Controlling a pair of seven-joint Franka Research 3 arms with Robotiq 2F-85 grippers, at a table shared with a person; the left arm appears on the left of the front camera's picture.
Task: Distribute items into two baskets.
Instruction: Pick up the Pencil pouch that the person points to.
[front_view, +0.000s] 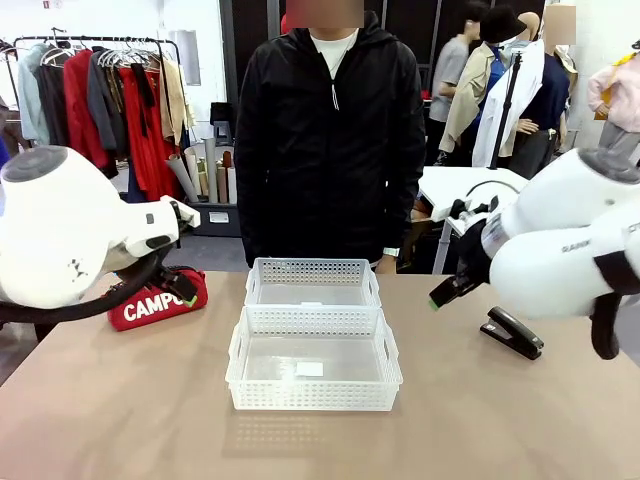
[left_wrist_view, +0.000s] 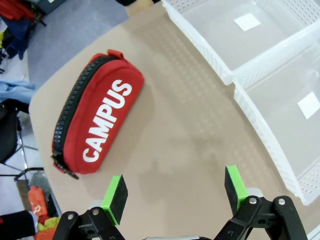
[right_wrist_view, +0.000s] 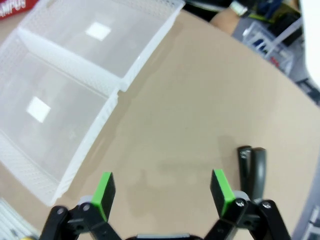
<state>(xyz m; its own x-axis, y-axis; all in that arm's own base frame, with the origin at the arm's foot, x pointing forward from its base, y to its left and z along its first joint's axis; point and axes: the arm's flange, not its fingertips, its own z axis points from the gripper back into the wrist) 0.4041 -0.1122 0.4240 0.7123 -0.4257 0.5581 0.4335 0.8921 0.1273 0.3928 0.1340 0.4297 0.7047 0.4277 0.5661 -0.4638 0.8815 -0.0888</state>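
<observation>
Tabletop (left_wrist_view: 200, 130) below left gripper (left_wrist_view: 175, 190), right gripper (right_wrist_view: 162, 190) (spread, empty)

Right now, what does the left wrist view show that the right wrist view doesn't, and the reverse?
Left wrist view: the whole red pouch lying flat, CAMPUS lettering up and zip along its edge, beyond the left gripper, whose jaws are open.
Right wrist view: the black stapler on the table beside the right gripper, jaws open. Of the pouch, it catches just a red sliver at the frame's corner.
Both: the two baskets, side by side and empty apart from a white label in each, on the tan table.
</observation>
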